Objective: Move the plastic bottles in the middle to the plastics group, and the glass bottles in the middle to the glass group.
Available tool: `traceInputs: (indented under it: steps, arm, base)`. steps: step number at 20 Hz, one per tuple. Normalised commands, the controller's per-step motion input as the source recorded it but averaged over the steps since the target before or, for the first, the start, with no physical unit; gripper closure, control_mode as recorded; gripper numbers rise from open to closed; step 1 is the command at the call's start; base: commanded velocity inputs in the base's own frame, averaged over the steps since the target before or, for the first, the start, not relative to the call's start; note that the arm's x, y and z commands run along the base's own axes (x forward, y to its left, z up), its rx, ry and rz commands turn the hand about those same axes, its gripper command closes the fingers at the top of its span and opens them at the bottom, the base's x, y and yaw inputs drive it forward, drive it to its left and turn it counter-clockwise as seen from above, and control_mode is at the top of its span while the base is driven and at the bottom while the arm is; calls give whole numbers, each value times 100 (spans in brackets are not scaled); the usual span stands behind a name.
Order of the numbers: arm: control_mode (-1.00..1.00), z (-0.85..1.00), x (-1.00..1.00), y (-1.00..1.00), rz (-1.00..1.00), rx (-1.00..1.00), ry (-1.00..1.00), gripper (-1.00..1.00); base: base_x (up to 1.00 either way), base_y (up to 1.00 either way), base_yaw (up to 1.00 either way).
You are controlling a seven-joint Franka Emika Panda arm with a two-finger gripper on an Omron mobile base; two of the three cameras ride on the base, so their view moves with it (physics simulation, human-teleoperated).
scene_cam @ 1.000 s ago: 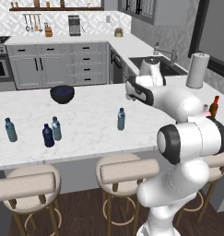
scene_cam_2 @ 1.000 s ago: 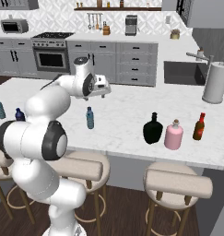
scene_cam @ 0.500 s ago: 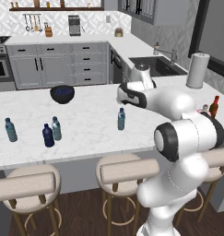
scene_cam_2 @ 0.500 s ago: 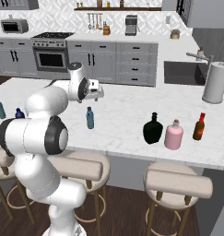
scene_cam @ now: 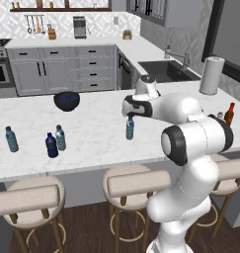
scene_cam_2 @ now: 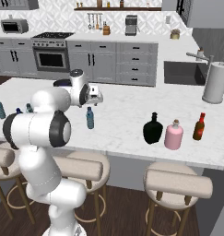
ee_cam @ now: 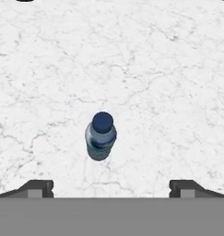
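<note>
1. Hanging over the white marble counter (scene_cam: 92, 133), the gripper (ee_cam: 111, 186) points down with its fingers spread wide and nothing between them.
2. A small pale water bottle (ee_cam: 100, 136) with a blue cap stands upright on the counter, right under the gripper and apart from both finger tips. You can see the same bottle in the left base view (scene_cam: 130, 127) and the right base view (scene_cam_2: 90, 118), just below the hand.
3. The plastics group sits far off on the robot's left side of the counter. A teal bottle (scene_cam: 12, 139) stands alone, and a dark navy bottle (scene_cam: 52, 146) stands just beside another pale water bottle (scene_cam: 60, 138).
4. A dark bowl (scene_cam: 66, 100) sits on the counter behind those bottles.
5. The black flask (scene_cam_2: 153, 128) stands on the robot's right side of the counter, just beside the pink bottle (scene_cam_2: 173, 135).
6. The slim red-brown bottle (scene_cam_2: 199, 127) with a red cap stands near the pink one, on its other side.
7. A white paper-towel roll (scene_cam_2: 216, 83) stands upright farther back, near the sink (scene_cam_2: 185, 73).
8. Round stools (scene_cam_2: 178, 182) stand in front of the counter.
</note>
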Motion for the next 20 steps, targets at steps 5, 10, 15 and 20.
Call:
traceInputs:
  steps: [5, 10, 15, 20]
  arm:
    - [-100, -44, 0, 17, 0, 4, 0, -100]
    - [-100, -27, 9, 10, 0, 1, 0, -100]
    - [-100, -14, 29, 0, 0, 0, 0, -100]
    - [-100, -1, 24, 0, 0, 0, 0, -100]
  base:
    - [0, 0, 0]
    - [0, 0, 0]
    - [0, 0, 0]
    - [0, 0, 0]
